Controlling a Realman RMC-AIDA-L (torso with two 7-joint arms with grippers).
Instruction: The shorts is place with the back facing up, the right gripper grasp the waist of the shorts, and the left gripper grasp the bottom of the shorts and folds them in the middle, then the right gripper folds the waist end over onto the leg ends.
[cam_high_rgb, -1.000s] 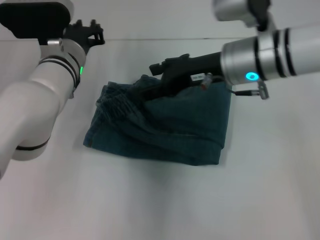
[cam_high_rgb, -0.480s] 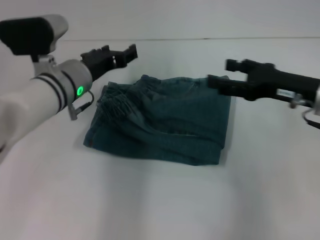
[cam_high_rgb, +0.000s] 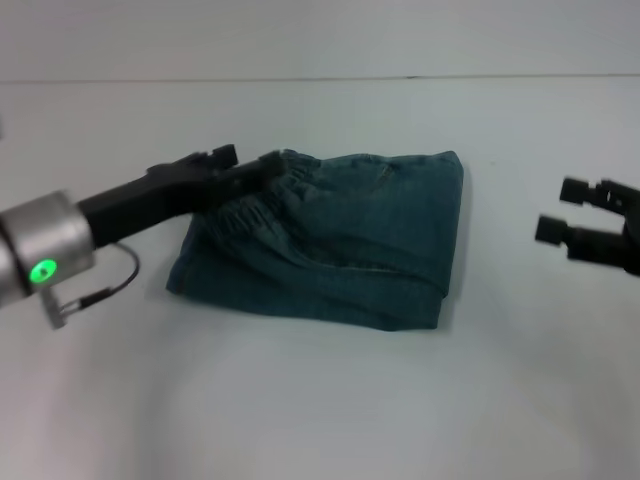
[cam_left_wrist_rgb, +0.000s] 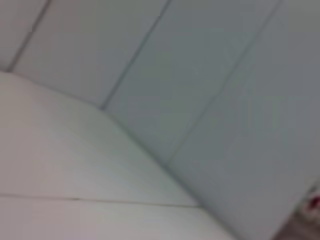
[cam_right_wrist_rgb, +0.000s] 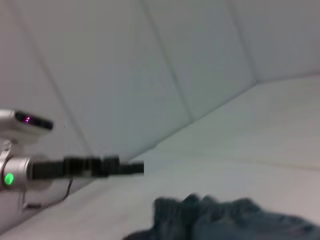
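The shorts, soft blue denim with a gathered elastic waist, lie folded into a rumpled rectangle in the middle of the smooth white counter. The left gripper reaches through the air above their waist end, its fingers open; the right gripper hangs well apart from the shorts on the opposite side, fingers released and spread

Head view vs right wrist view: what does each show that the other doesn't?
Head only: the right gripper, open, off to the right of the shorts, and the full folded outline of the shorts on the table. Right wrist only: the panelled wall behind. Both: the shorts and the left gripper in the air above their bunched left end.
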